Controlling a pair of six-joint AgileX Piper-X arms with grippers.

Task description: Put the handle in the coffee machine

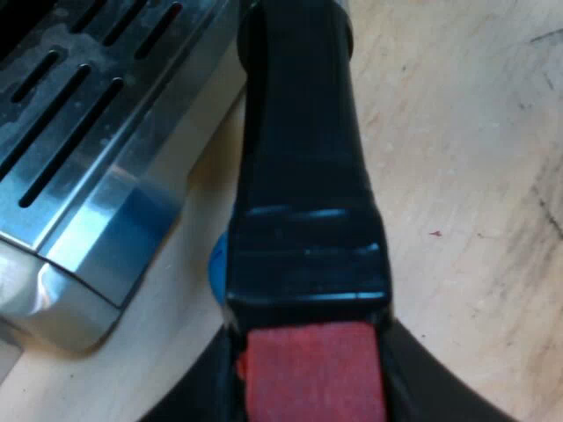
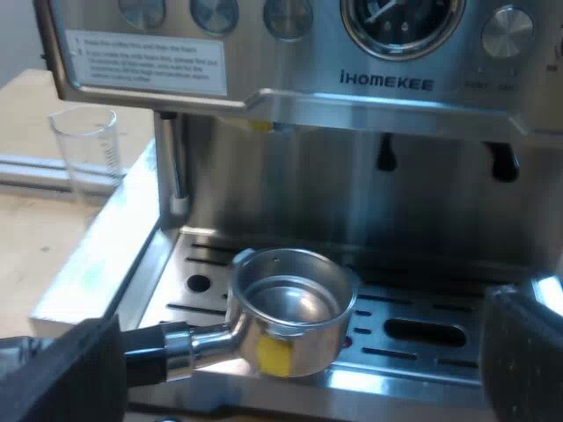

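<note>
The metal holder hangs level just over the espresso machine's drip tray, its empty round basket facing up below the machine's front. Its dark handle ends in red, and my left gripper is shut on that end. The handle runs out past a corner of the drip tray. My right gripper faces the machine with its fingers open wide and nothing held; the holder sits beyond them.
A clear measuring glass stands on the wooden table beside the machine. A steam wand hangs near the tray's edge. Something small and blue peeks out under the handle.
</note>
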